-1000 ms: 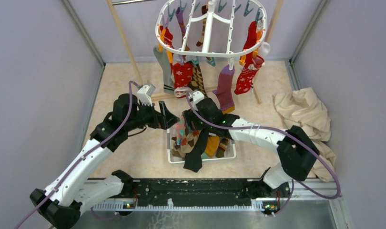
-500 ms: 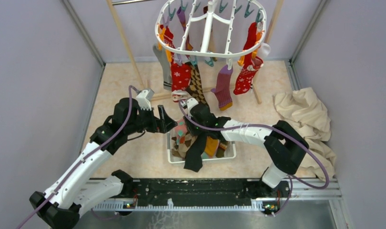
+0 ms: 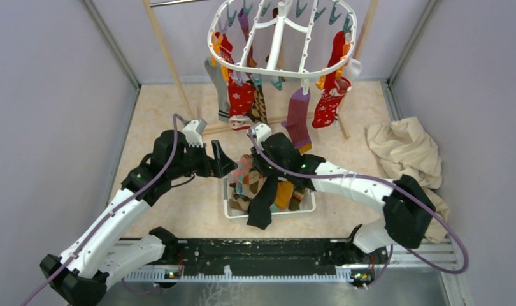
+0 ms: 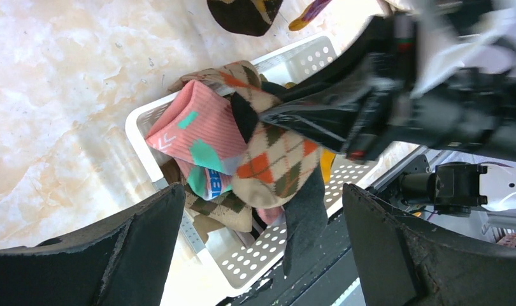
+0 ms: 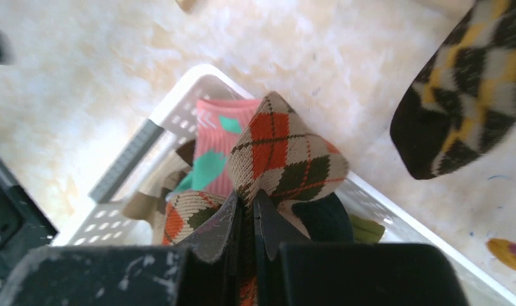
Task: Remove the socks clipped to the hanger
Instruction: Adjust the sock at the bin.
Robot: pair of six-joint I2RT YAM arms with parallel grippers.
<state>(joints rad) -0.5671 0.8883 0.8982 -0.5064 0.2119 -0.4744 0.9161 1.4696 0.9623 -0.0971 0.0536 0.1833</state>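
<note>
R gripper [image 5: 248, 205] is over the white slotted basket [image 4: 300, 54], jaws pressed nearly together and pinching a fold of the beige/orange argyle sock [image 5: 281, 153] on top of the pile. L gripper [image 4: 262, 191] hovers just beside the basket's left end, jaws spread wide, holding nothing.

The hanger [image 3: 279, 32] hangs above the far side of the desk [image 3: 166, 127] w/ plenty clipped on: red snowflake sock [image 3: 241, 99], purple sock [image 3: 298, 118], more red ones at right [image 3: 329, 102].

Risks, as I judge them:
- The grip is only on a fold, so it could slip off.
- The pink/teal sock [image 4: 201, 137] touches the argyle and could get dragged out w/ it.
- The black sock [image 3: 262, 207] already drapes over the basket's near rim; any stir could tip it onto the desk.
- The hanger hangs free, so a one-sided tug would prob swing it rather than open a clip.
</note>
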